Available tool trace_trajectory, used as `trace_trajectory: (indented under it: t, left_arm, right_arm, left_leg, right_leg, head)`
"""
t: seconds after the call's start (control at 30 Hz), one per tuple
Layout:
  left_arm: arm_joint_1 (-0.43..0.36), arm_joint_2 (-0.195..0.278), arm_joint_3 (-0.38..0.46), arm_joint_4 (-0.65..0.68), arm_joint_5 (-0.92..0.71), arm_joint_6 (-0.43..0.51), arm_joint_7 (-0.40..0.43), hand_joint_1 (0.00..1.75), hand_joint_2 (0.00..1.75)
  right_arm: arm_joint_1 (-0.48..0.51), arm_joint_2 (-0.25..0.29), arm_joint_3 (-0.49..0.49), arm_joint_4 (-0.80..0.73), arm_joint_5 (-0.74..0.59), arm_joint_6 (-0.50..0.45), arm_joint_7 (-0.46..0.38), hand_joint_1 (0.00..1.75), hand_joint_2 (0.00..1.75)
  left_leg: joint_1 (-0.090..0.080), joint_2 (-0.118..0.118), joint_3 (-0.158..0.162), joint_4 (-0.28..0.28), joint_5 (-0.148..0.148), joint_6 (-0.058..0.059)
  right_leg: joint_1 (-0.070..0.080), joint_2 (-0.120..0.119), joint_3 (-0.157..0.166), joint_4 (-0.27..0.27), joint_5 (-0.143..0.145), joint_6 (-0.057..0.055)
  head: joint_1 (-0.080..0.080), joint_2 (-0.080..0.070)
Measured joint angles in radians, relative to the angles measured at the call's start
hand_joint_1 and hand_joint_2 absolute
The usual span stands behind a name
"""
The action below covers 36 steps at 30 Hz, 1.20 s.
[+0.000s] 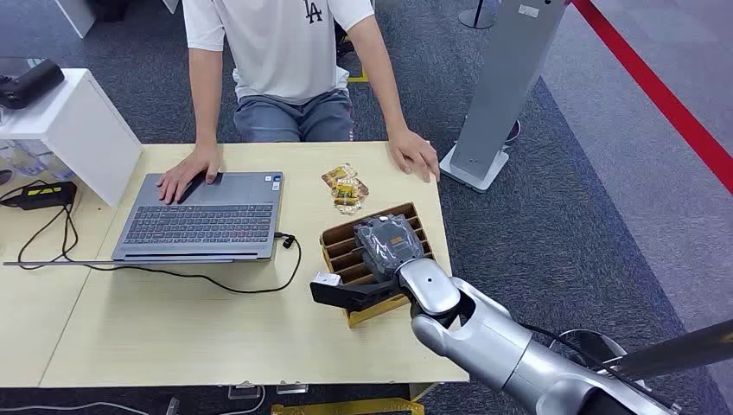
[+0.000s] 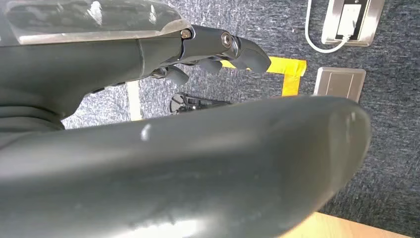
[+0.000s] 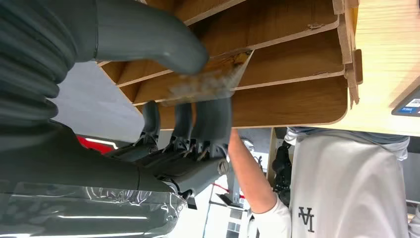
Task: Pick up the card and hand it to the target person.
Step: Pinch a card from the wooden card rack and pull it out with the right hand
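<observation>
On the light wooden table (image 1: 216, 320), right of centre in the head view, our right hand (image 1: 391, 245) reaches into the wooden rack (image 1: 341, 235), pinching the card (image 3: 210, 82) between thumb and fingers. Our left hand (image 2: 218, 52) hangs with nothing in it, fingers curled in.

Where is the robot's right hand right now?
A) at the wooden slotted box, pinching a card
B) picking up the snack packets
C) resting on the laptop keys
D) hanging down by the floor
A: the right hand is over the wooden slotted box, and the right wrist view shows its thumb and fingers pinching a card at the slots.
</observation>
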Motion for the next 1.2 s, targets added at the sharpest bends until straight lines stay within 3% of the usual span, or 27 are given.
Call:
trace_trajectory:
  t: [0.47,0.87,1.2]
  left_arm:
    - [0.001,0.0,0.0,0.0,0.0,-0.005,-0.008,0.0,0.0]
    - [0.003,0.001,0.0,0.0,0.007,-0.027,-0.03,0.0,0.0]
    - [0.021,0.001,0.0,0.0,0.024,-0.019,-0.045,0.0,0.0]
  right_arm:
    - [-0.002,0.0,0.0,0.0,-0.005,-0.005,0.0,1.48,1.75]
    - [-0.005,-0.002,-0.002,-0.009,-0.012,-0.019,0.008,1.48,1.75]
    - [-0.019,-0.056,-0.064,-0.184,0.026,-0.108,0.07,1.48,1.75]
  left_leg:
    - [0.0,0.0,0.0,0.0,0.0,0.0]
    - [0.0,0.0,0.0,0.0,0.0,0.0]
    - [0.0,0.0,0.0,0.0,0.0,0.0]
  right_leg:
    - [0.0,0.0,0.0,0.0,0.0,0.0]
    - [0.0,0.0,0.0,0.0,0.0,0.0]
    - [0.0,0.0,0.0,0.0,0.0,0.0]
  head:
    - [0.0,0.0]
    - [0.0,0.0]
    - [0.0,0.0]
